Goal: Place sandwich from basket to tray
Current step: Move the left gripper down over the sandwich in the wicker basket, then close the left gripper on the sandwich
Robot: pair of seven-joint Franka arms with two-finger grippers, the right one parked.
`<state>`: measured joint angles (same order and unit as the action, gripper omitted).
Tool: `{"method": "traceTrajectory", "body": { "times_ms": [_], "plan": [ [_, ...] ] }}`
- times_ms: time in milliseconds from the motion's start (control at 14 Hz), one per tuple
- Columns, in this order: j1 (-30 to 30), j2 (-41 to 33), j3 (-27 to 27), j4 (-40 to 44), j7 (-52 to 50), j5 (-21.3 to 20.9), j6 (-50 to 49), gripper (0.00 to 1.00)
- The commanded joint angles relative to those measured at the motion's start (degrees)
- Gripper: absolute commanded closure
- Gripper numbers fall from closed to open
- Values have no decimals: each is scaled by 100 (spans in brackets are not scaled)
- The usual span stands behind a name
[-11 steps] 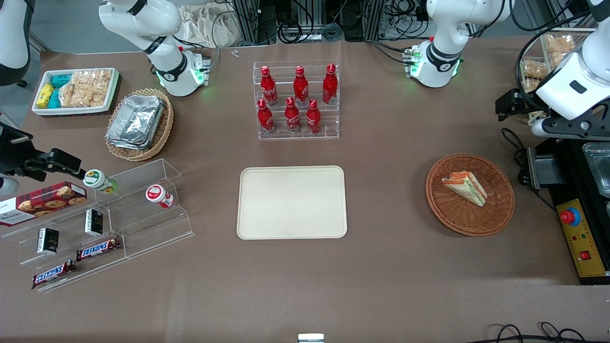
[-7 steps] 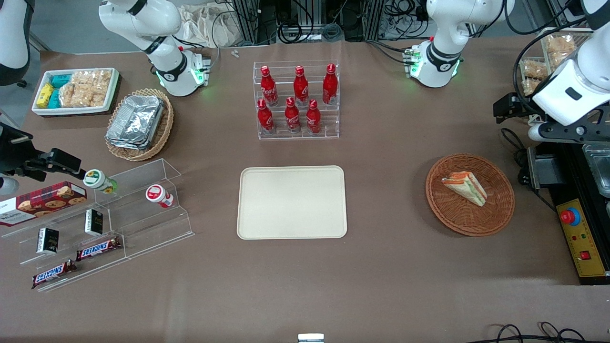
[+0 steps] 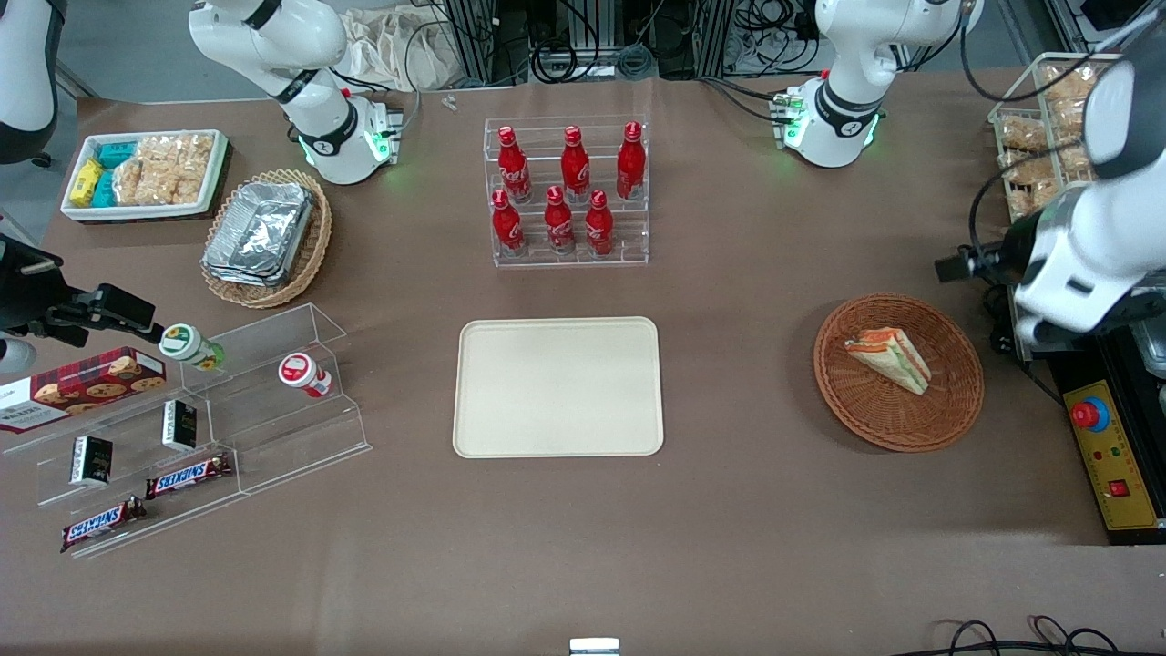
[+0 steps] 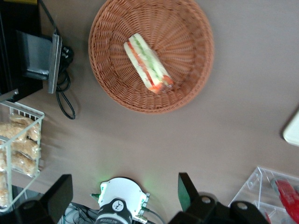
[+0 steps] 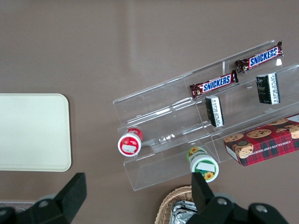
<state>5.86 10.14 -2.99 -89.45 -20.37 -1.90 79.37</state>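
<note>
The sandwich (image 3: 888, 359) is a wrapped triangular wedge with orange and green layers, lying in the round reddish-brown wicker basket (image 3: 947, 401). Both show in the left wrist view, the sandwich (image 4: 147, 63) lying inside the basket (image 4: 187, 84). The cream tray (image 3: 558, 386) lies flat at the table's middle with nothing on it. My left gripper (image 3: 1002, 260) hangs high above the table beside the basket, toward the working arm's end and a little farther from the front camera. It is open (image 4: 122, 193), fingers wide apart and holding nothing.
A black control box with a red button (image 3: 1090, 415) sits close beside the basket. A wire rack of snack bags (image 3: 1038, 137) stands farther back. A cola bottle rack (image 3: 567, 191), a tan basket of foil containers (image 3: 264, 232) and acrylic snack shelves (image 3: 209, 428) lie toward the parked arm's end.
My left arm has swung nearer the front camera, toward the basket. The sandwich, basket and tray have not moved.
</note>
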Motion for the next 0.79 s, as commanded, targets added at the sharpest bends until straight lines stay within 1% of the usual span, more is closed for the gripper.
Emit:
{"method": "traceTrajectory", "body": {
  "times_ms": [0, 143, 214, 357, 500, 714],
  "plan": [
    [-225, 206, -8, -764, -762, 102, 927, 0],
    [-225, 784, 9, -934, -1991, 93, 1561, 0],
    [-216, 1048, 9, -951, -2302, 93, 1755, 0],
    [-234, 1322, 10, -1091, -2410, 120, 2081, 0],
    [-365, 1332, 9, -1529, -2410, 390, 2651, 0],
    [-366, 1306, 1, -2092, -2419, 454, 3039, 0]
  ]
}}
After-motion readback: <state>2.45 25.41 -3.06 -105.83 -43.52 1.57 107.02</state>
